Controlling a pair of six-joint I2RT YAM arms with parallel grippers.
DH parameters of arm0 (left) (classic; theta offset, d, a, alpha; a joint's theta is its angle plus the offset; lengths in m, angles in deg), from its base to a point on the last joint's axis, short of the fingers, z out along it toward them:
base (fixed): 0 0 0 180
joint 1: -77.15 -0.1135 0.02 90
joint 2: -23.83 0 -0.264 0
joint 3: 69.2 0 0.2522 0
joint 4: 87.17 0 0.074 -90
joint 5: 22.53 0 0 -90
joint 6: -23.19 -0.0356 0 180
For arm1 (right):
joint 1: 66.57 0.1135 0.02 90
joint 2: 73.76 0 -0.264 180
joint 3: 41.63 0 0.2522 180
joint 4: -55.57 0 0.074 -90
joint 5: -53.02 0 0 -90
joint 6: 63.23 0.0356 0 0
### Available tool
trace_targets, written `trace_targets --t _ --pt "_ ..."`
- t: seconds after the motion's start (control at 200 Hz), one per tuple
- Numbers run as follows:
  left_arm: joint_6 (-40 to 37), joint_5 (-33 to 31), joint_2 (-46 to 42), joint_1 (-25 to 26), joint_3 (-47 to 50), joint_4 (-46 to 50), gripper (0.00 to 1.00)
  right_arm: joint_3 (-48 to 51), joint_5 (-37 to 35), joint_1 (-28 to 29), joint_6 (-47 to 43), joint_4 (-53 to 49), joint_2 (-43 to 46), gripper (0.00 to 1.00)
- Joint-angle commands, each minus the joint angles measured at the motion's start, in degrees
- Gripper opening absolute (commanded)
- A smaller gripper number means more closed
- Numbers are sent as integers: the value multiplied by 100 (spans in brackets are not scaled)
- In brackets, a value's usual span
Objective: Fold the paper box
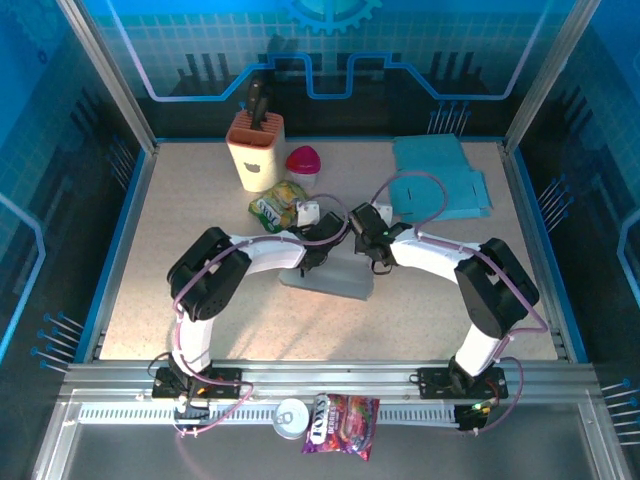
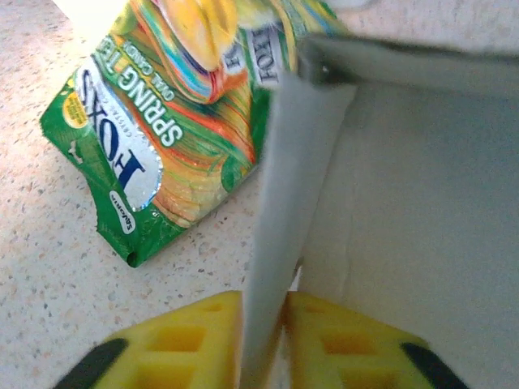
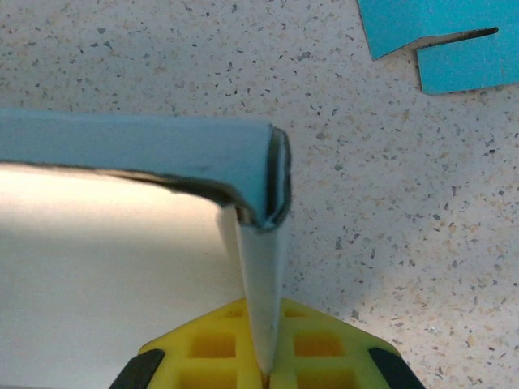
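On the counter (image 1: 200, 200) the box (image 1: 330, 283) stands between the 2 pincers, with 1 wall clamped tight in the right pincer (image 3: 266, 356) and another in the narrow gap of the left pincer (image 2: 263, 340), grip there unclear, a bag (image 2: 162, 146) lying just ahead-left of it.

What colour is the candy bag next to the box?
The candy bag is mainly green with yellow-orange swirls; clearest in the left wrist view.

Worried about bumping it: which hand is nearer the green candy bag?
Left. The left hand sits right beside the candy bag; the right hand is farther off, across the paper box.
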Motion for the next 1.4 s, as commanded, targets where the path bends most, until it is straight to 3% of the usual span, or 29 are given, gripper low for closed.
trace_targets --t 0.0,0.155,0.46,0.66,0.815,1.035,1.201,1.396 --pt "-129 545 -352 -48 373 74 38 -20 79 56 109 -269 -214 0" --pt "-352 957 -1113 -48 658 -195 57 -25 18 47 220 -324 -231 0" --pt "-529 2129 -1951 -91 917 -306 78 -104 33 3 578 -644 -225 0" --pt "-230 1950 -2889 -113 1156 -17 76 -123 284 -120 1302 -1210 -79 0" --pt "78 1700 -3955 -119 1197 632 75 208 635 -254 2713 -1690 338 0" --pt "492 1865 -5118 -108 1171 1622 70 -44 1982 -588 5030 -3244 143 0" --pt "673 2015 -5622 57 1337 2016 66 252 3074 -692 6235 -3255 4 0" --pt "762 2324 -5651 310 1620 2112 64 395 3672 -607 7101 -3197 -75 0"
